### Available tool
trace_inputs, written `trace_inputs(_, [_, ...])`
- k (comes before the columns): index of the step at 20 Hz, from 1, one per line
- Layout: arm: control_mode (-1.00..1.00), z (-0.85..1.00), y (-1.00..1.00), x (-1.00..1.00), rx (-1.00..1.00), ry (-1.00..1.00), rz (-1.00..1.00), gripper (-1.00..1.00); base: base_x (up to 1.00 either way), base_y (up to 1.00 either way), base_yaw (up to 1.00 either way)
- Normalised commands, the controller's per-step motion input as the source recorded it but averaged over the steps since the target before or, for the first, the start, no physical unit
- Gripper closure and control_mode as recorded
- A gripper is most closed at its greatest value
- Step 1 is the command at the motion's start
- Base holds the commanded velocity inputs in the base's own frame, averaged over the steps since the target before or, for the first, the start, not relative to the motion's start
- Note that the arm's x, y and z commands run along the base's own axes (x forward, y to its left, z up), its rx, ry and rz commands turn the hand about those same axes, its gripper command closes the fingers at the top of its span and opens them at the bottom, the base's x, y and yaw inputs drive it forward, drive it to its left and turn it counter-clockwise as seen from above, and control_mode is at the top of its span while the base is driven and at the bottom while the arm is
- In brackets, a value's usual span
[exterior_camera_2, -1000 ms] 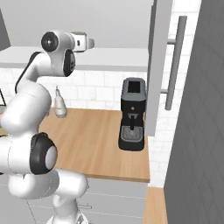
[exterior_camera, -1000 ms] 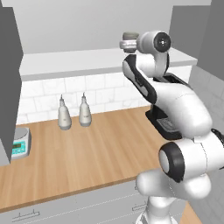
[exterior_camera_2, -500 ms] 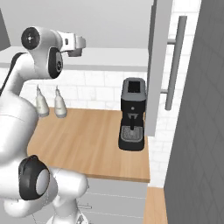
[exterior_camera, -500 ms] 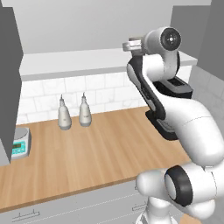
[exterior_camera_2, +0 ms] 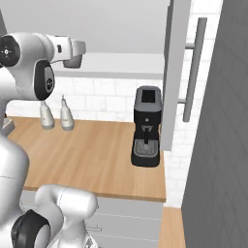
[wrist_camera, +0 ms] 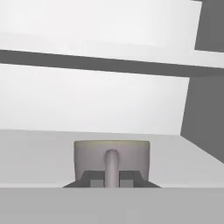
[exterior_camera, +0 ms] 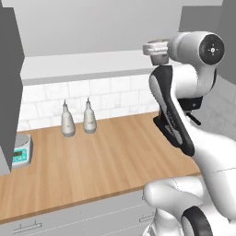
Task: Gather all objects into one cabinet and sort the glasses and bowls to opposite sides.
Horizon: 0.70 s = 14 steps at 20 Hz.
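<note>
A: Going left to right in the left base view: there's a small scale [exterior_camera: 20, 155] at the far left of the wooden table [exterior_camera: 106, 161], then two pale bottles [exterior_camera: 77, 120] side by side against the tile wall. Above them runs the cabinet [exterior_camera: 83, 64] shelf board. Same spots as a second ago.

B: And the arm?

A: That's what changed. The hand has swung further right and sits at shelf height now, with the grey cup [exterior_camera: 156, 48] out in front of it, at the shelf's front edge. In the right base view the cup [exterior_camera_2: 72, 60] is at the end of the hand too.

B: Are the fingers [wrist_camera: 111, 178] actually on it?

A: Hand view says yes: the grey cup [wrist_camera: 111, 159], handle facing the camera, sits right between the fingers, which are closed in on it. Cabinet shelf and a grey side panel behind it. Further right, the black coffee machine [exterior_camera_2: 147, 127] stands on the table, unmoved.
</note>
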Motion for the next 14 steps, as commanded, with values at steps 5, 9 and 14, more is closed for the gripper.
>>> trace_inputs(5, [-1.00, 0.26, 0.00, -0.97, 0.00, 0.00, 0.01, 1.00, 0.00, 0.00, 0.00])
trace_inputs(9, [-1.00, 0.00, 0.02, -0.62, 0.00, 0.01, 0.00, 1.00, 0.00, 0.00, 0.00])
trace_inputs(14, [-1.00, 0.00, 0.00, -0.31, 0.00, 0.00, 0.00, 1.00, 0.00, 0.00, 0.00])
